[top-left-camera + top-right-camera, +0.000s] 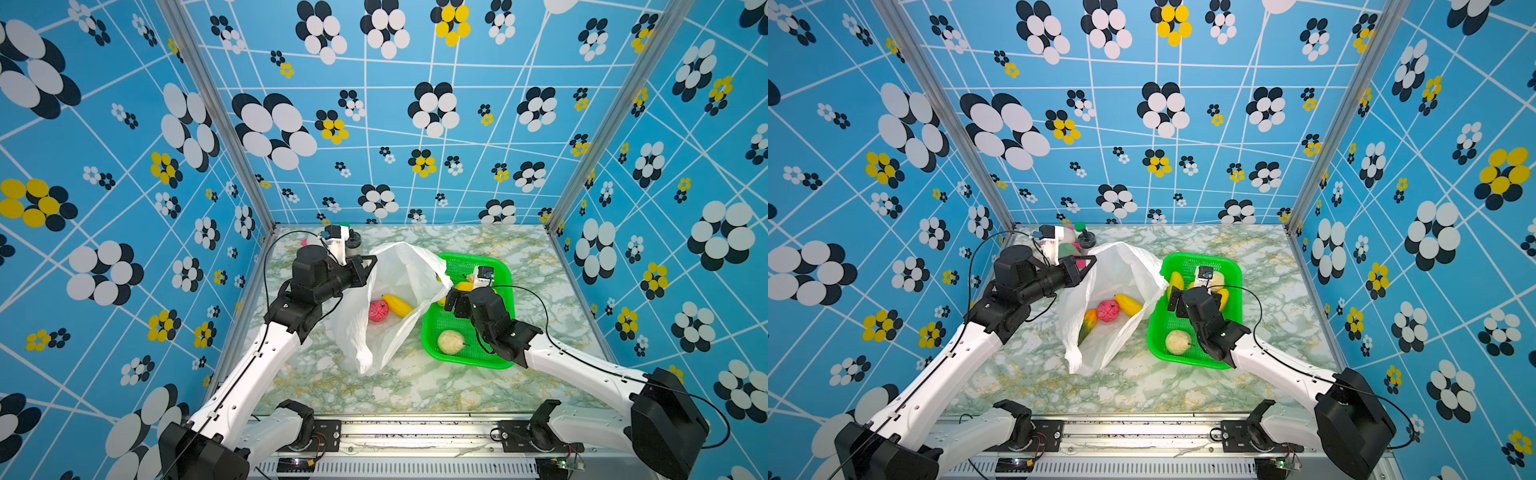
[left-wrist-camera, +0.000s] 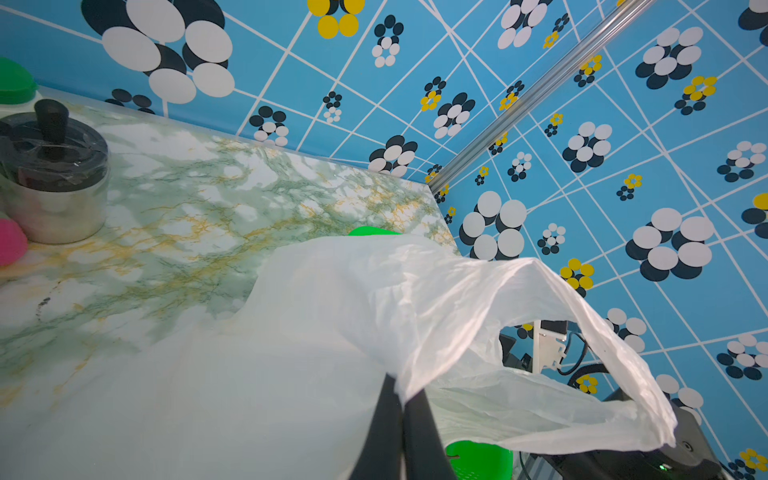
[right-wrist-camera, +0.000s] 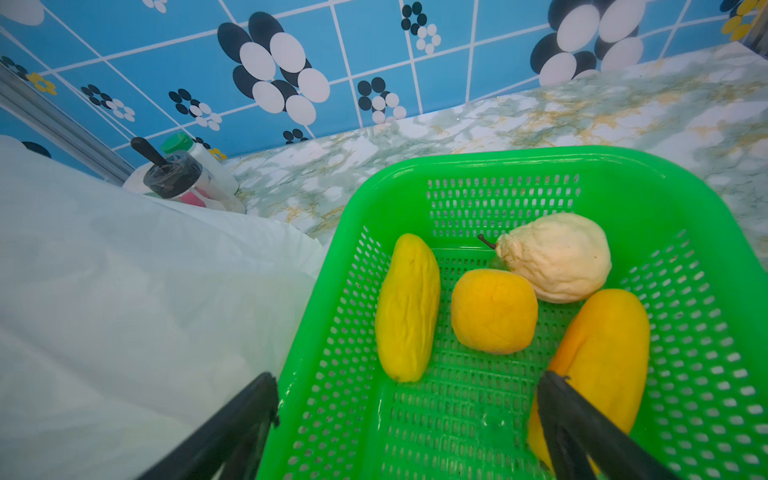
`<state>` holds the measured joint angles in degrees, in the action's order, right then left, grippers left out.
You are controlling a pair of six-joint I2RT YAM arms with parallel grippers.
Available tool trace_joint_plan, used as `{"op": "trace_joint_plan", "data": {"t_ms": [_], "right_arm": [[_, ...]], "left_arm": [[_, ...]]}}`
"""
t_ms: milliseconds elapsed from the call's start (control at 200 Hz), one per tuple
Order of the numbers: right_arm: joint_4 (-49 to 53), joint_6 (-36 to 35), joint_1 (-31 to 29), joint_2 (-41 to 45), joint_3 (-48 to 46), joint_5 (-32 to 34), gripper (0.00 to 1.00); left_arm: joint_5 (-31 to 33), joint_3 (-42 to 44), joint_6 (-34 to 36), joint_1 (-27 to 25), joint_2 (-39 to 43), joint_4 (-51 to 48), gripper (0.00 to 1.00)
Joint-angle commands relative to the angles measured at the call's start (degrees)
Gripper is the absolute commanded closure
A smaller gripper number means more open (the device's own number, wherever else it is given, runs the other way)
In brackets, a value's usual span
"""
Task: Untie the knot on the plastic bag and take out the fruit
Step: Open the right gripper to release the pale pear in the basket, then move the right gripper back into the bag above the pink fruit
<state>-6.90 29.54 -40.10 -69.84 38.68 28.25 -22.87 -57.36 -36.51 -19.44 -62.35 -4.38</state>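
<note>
Just beside the green basket (image 1: 427, 332), the plastic bag (image 1: 395, 266) is laid with its long axis running from the near closed end toward the back wall (image 1: 374, 166); its mouth is held lifted and gaping upward, probably so that the fruit (image 1: 378, 311) inside can be reached; its rim is pinched by the clenched left gripper (image 2: 402, 395); the right gripper (image 3: 409, 380) is spread wide, empty, over that basket, where other pieces lie.
</note>
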Motion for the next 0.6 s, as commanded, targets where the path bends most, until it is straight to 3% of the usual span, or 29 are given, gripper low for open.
{"op": "trace_joint_plan", "data": {"t_ms": [0, 375, 600], "right_arm": [[1.8, -0.3, 0.0, 1.1, 1.2, 0.8, 0.01], [3.3, -3.6, -0.7, 12.5, -0.9, 2.5, 0.03], [0.6, -15.4, -13.0, 15.4, 3.4, 2.9, 0.16]], "left_arm": [[1.2, 0.9, -0.5, 0.3, 1.0, 1.7, 1.0], [4.2, -0.3, 2.8, 0.2, -2.2, -0.4, 1.0], [6.6, -0.2, 8.0, 0.1, -3.6, 0.1, 1.0]]}}
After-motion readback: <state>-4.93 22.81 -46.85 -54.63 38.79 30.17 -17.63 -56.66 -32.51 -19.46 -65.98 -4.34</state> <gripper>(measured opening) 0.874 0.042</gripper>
